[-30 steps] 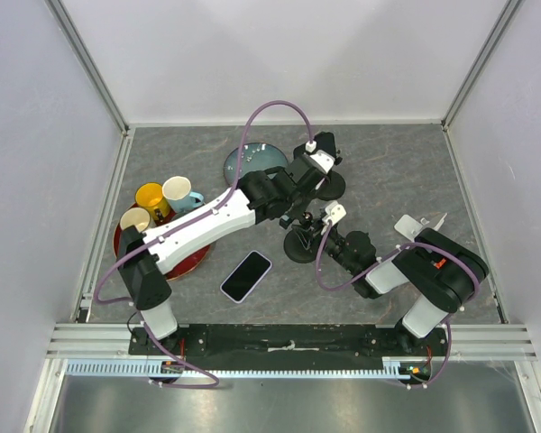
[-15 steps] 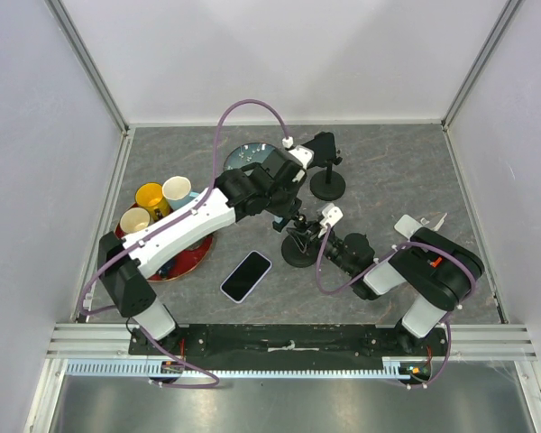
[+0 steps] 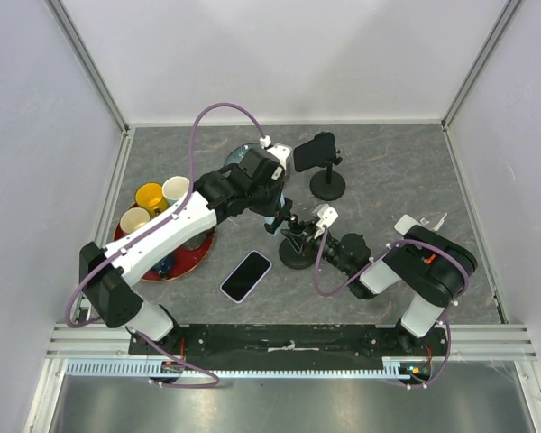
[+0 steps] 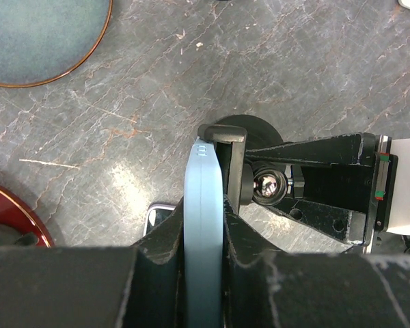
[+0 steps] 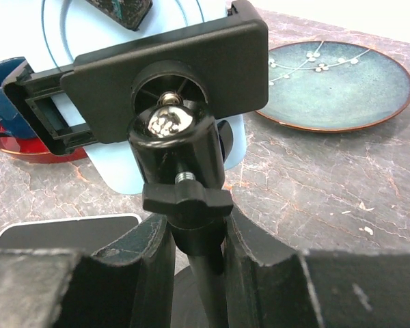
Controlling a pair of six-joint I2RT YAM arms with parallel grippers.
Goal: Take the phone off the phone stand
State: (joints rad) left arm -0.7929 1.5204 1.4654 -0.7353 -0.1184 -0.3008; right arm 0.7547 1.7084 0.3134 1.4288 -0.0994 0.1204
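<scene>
the phone (image 4: 203, 171), light blue, is seen edge-on at the centre of the left wrist view, its far end tucked under the clamp hook of the phone stand (image 5: 171, 75). it is pinched flat between the fingers of the left claw (image 4: 203, 219). the stand's post is grasped by the right claw (image 5: 195, 239). a blue plate (image 4: 41, 34) is seen at upper left.

Your left arm (image 3: 176, 230) has a long white link between black joints; your right arm (image 3: 433, 275) is mostly black. A purple cable (image 3: 218, 110) runs along each. Your black fingers (image 4: 160, 249) look scuffed and chipped at the edges.
</scene>
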